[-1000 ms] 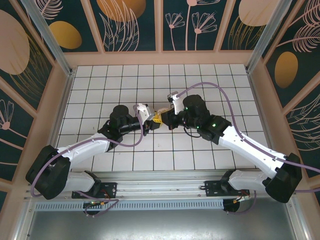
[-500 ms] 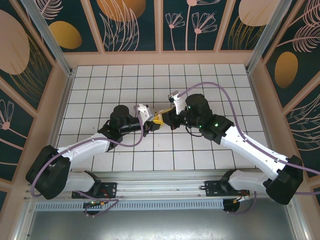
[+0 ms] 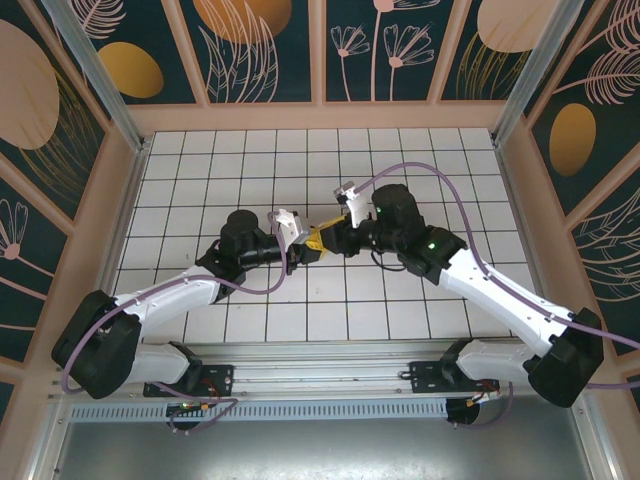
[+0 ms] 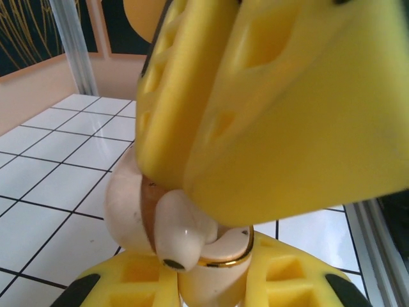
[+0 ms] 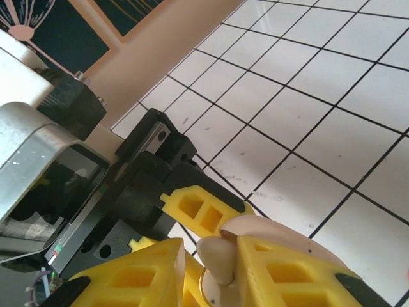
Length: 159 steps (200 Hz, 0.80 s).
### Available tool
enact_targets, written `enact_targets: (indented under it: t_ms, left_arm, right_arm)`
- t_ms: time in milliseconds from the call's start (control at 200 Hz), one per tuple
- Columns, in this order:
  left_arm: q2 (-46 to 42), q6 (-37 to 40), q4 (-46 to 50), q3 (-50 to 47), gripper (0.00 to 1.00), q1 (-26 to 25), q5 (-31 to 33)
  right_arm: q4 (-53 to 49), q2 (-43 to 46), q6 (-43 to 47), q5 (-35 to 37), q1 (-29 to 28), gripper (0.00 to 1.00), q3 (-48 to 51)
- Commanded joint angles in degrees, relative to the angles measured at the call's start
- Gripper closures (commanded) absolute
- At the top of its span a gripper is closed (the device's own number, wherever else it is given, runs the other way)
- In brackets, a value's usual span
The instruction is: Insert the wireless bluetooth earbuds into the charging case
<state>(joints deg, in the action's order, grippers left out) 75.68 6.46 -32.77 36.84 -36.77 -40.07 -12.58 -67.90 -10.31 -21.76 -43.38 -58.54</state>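
My left gripper (image 4: 211, 291) is shut on the charging case (image 4: 223, 252), a cream-pink block with a gold rim, its lid (image 4: 121, 204) swung open to the left. One pale-pink earbud (image 4: 182, 233) stands in the case, stem end toward the camera. The right gripper's yellow fingers (image 4: 287, 115) hang over it from above. In the right wrist view the earbud (image 5: 218, 263) sits between the fingers of my right gripper (image 5: 214, 259); they are slightly parted, with a thin gap on the left side. Both grippers meet mid-table (image 3: 314, 240).
The white tiled floor (image 3: 250, 170) lies open all round the two grippers. Pink frame walls (image 3: 320, 115) with dark floral panels close the back and sides. The left arm's black wrist and camera housing (image 5: 57, 185) sit close to my right fingers.
The right gripper's jaws have parted a little around the earbud. The right arm has shifted slightly; the left arm and the case have stayed put.
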Motion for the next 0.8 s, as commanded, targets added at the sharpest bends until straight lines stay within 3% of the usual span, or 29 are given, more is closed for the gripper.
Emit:
enact_targets:
  t_ms: [0,320,510,791]
  left_arm:
    - [0.2,0.7,-1.1,1.9,0.89,-0.1,-4.0]
    - [0.8,-0.2,-0.6,2.9,0.89,-0.1,-8.0]
    - [0.7,-0.1,0.1,3.0,0.89,-0.1,-8.0]
    - [0.8,1.3,1.1,2.6,0.89,-0.1,-3.0]
  right_arm:
    - [1.6,-0.1,1.5,-7.0,1.6,0.72,-0.1]
    - [0.1,-1.7,5.4,-18.6,3.5,0.74,0.1]
    - [-4.1,-2.3,7.4,-18.0,4.4,0.73,-1.4]
    - [-3.7,0.7,6.4,-13.0,4.4,0.59,-4.2]
